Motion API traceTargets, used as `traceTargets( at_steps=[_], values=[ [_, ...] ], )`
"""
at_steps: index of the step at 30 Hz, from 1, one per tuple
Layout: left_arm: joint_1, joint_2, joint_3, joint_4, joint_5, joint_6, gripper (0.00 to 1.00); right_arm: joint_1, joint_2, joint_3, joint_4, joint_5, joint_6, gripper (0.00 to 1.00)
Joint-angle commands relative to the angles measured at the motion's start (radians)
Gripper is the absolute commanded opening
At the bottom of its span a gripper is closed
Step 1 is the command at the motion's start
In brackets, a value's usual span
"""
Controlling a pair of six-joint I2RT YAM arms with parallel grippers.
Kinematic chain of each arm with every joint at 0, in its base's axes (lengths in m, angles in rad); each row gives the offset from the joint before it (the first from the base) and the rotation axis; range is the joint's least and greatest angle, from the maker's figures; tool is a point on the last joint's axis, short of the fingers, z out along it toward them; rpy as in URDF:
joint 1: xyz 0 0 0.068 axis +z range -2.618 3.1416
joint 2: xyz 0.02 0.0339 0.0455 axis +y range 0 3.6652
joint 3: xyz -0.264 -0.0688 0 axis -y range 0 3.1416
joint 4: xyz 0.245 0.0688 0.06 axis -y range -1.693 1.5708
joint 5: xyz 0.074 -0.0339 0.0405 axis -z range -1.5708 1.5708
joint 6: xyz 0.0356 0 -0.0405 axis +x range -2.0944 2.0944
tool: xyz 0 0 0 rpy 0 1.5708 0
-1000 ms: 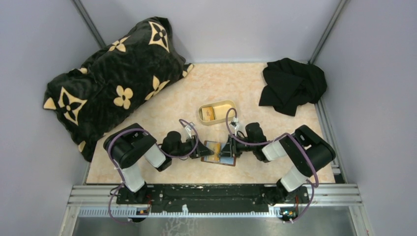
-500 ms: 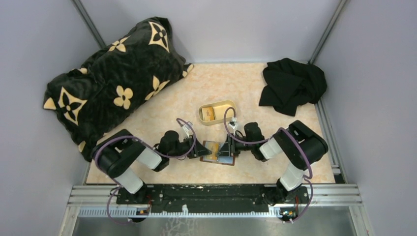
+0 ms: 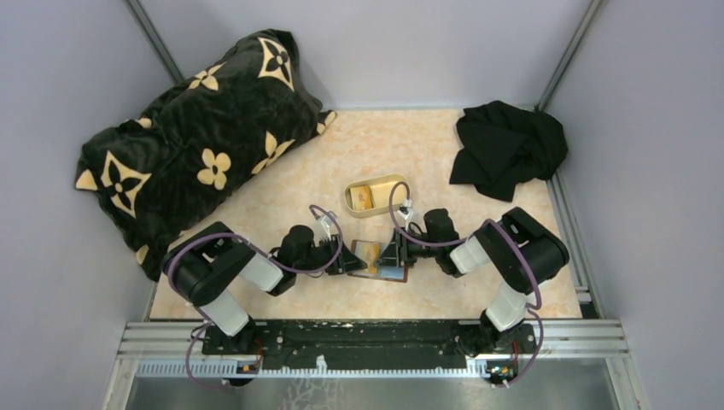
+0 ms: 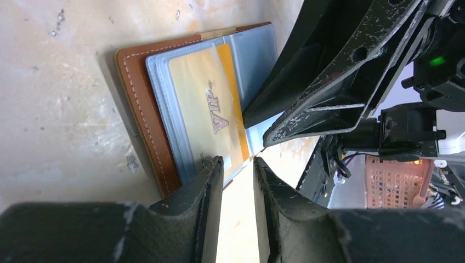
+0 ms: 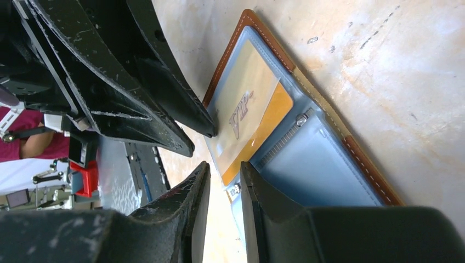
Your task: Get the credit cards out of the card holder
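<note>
The card holder [image 3: 378,261] lies open on the table, brown at the rim [image 4: 137,104] and pale blue-grey inside [image 5: 323,159]. An orange VIP credit card [image 4: 208,98] sits partly in its frosted clear sleeve. My left gripper [image 3: 350,262] comes in low from the left. Its jaws [image 4: 237,160] are slightly open, with one fingertip on the sleeve at the holder's near edge and nothing clamped. My right gripper [image 3: 395,254] comes in from the right. Its narrow gap [image 5: 225,164] is empty at the orange card's corner, one finger over the blue-grey panel.
A tan oval tray [image 3: 394,183] behind the holder has an orange-tan card [image 3: 363,198] in it. A black cushion with cream flowers [image 3: 196,145] fills the far left. A crumpled black cloth [image 3: 508,149] lies at the far right. Grey walls enclose the table.
The right jaws have widened a little. The right gripper and the card holder have edged slightly toward the far side. The left arm's elbow has swung back toward the left.
</note>
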Motion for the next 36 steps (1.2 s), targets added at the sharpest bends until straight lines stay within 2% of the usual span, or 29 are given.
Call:
traceTargets(
  at_steps=[1,7,13,15,17,20,24,28,36],
  values=[
    [0.006,0.089,-0.004,0.06,0.021,-0.006,0.34,-0.014,0.01,0.028,0.033,0.009,-0.021,0.3],
    [0.005,0.11,-0.018,0.102,0.036,-0.023,0.34,-0.014,0.048,0.054,0.063,0.008,-0.002,0.33],
    [0.005,0.152,-0.028,0.15,0.043,-0.038,0.34,-0.016,0.045,0.067,0.126,-0.018,0.056,0.3],
    [0.005,0.169,-0.03,0.182,0.051,-0.052,0.33,-0.017,0.016,0.081,0.042,0.022,0.012,0.29],
    [0.006,0.178,-0.032,0.209,0.06,-0.063,0.33,-0.017,-0.021,0.104,-0.131,0.081,-0.071,0.29],
    [0.01,0.15,-0.038,0.223,0.07,-0.066,0.32,-0.017,-0.064,0.123,-0.243,0.132,-0.149,0.29],
    [0.026,0.04,-0.031,0.174,0.099,-0.047,0.34,-0.017,-0.057,0.117,-0.241,0.131,-0.152,0.29],
    [0.035,-0.047,0.008,0.006,0.071,0.026,0.35,-0.017,-0.014,0.11,-0.195,0.109,-0.129,0.29],
    [0.103,0.042,0.002,0.005,0.094,0.094,0.34,-0.017,-0.007,0.104,-0.176,0.098,-0.124,0.29]
  ],
)
